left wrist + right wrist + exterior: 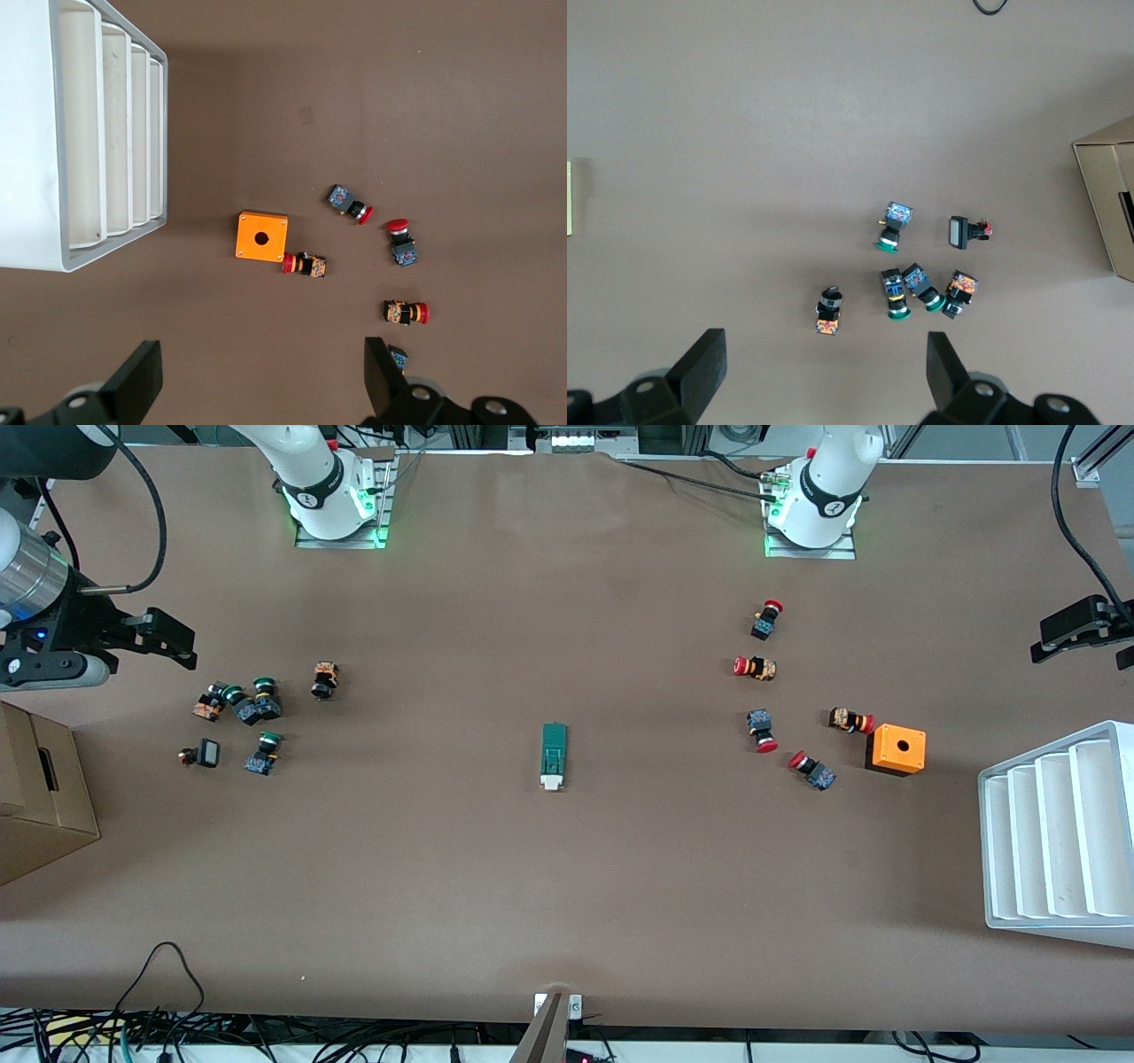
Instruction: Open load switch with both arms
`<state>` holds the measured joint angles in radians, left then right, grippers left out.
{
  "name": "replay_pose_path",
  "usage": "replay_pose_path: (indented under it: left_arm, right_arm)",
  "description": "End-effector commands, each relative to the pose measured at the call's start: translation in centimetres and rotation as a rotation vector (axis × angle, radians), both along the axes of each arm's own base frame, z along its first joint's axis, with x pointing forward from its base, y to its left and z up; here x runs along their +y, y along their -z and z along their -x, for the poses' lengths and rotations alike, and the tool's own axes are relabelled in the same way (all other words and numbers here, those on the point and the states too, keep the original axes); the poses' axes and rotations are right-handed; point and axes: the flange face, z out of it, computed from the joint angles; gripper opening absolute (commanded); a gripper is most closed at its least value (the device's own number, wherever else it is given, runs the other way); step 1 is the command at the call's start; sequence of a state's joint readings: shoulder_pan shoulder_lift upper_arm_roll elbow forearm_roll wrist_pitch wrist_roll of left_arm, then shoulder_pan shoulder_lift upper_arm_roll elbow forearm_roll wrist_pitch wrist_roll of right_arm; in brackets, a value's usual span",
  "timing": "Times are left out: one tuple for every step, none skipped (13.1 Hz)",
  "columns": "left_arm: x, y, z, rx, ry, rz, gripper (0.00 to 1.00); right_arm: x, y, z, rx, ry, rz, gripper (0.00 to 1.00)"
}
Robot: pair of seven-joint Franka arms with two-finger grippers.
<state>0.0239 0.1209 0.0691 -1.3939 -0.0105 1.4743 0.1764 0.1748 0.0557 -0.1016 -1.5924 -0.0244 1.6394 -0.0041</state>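
Observation:
The load switch (554, 755), a slim dark-green block with a white end toward the front camera, lies alone in the middle of the table. It does not show in the left wrist view, and only a sliver of it shows at the left edge of the right wrist view. My right gripper (180, 645) hangs open above the table at the right arm's end, over bare mat beside the green-capped buttons (897, 297); nothing is between its fingers (702, 370). My left gripper (1079, 646) hangs open at the left arm's end, above the mat near the white rack, also with nothing in it (263, 381). Both are well away from the switch.
Several red-capped push buttons (762, 729) and an orange cube with a round hole (896, 749) lie toward the left arm's end, next to a white ribbed rack (1054, 837). Several green-capped and black buttons (257, 701) and a cardboard box (35, 802) sit toward the right arm's end.

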Motion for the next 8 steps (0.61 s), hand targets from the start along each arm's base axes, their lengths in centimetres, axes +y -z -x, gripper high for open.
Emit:
replay_pose_path:
  left_arm:
    - [-5.0, 0.8, -0.7, -0.003, -0.008, 0.007, 1.0]
    - [-7.6, 1.1, -1.0, -0.022, -0.013, 0.012, 1.0]
    - [-10.1, 1.9, -1.5, -0.021, -0.012, 0.019, 1.0]
    - [-13.0, 2.7, -1.9, -0.029, -0.014, 0.029, 1.0]
    - [-15.7, 3.4, -2.2, -0.038, -0.026, 0.04, 1.0]
    - [-18.4, 4.3, -2.4, -0.043, -0.056, 0.053, 1.0]
    - [-21.4, 5.4, -2.2, -0.055, -0.084, 0.063, 1.0]
    - [-24.2, 6.5, -1.9, -0.075, -0.109, 0.079, 1.0]
  right_arm:
    - [-0.1, -0.6, 0.0, 0.003, -0.012, 0.014, 1.0]
    - [-0.1, -0.6, 0.0, 0.003, -0.004, 0.013, 1.0]
    - [0.0, -0.6, 0.0, 0.002, -0.001, 0.014, 1.0]
    - [0.0, -0.6, 0.0, 0.001, -0.001, 0.012, 1.0]
    - [0.0, -0.7, 0.0, 0.0, -0.004, 0.012, 0.99]
    - [-0.1, -0.7, 0.0, -0.002, -0.004, 0.012, 1.0]
    - [-0.2, -0.7, 0.0, -0.002, -0.003, 0.012, 1.0]
    - [-0.3, -0.7, -0.1, -0.002, -0.001, 0.012, 1.0]
